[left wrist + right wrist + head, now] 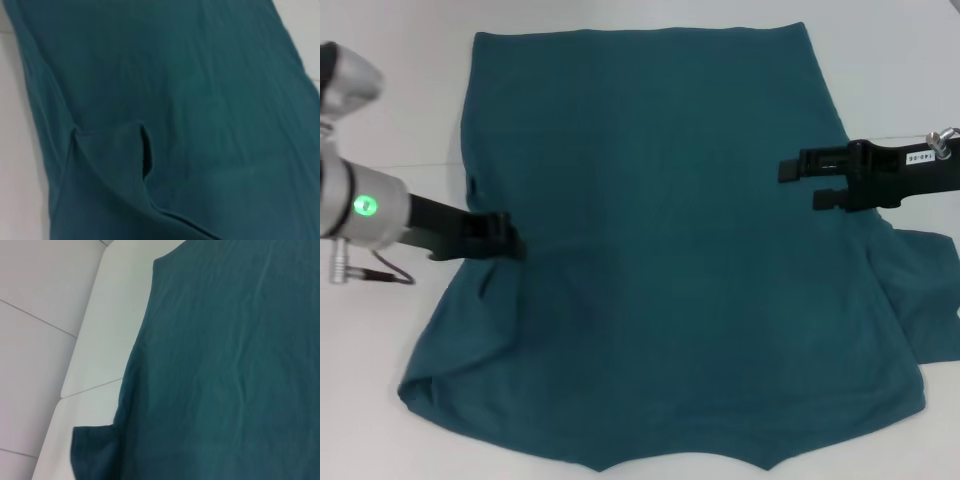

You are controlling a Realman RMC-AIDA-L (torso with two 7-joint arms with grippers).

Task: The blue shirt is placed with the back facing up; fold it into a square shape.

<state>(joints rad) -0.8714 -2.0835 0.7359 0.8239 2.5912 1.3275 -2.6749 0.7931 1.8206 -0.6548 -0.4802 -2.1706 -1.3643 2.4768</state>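
Observation:
The blue shirt [660, 250] lies spread on the white table [390, 100], plain side up, hem at the far end and neckline near the front edge. Its right sleeve [928, 290] sticks out flat to the side. Along the left side my left gripper holds the sleeve [110, 160] up, folding it in over the body, its dark opening showing. My left gripper [505, 242] is moving above the shirt's left edge, about halfway along. On the opposite side my right gripper [798, 186] is over the shirt's right edge, open, with nothing between its fingers. The right wrist view shows only the shirt [225, 365] and the table [110, 315].
Bare white table top [910, 80] surrounds the shirt on both sides and beyond the hem. A cable [380, 272] trails from the left arm near the table's left edge. The shirt's lower left corner [420, 385] is slightly bunched.

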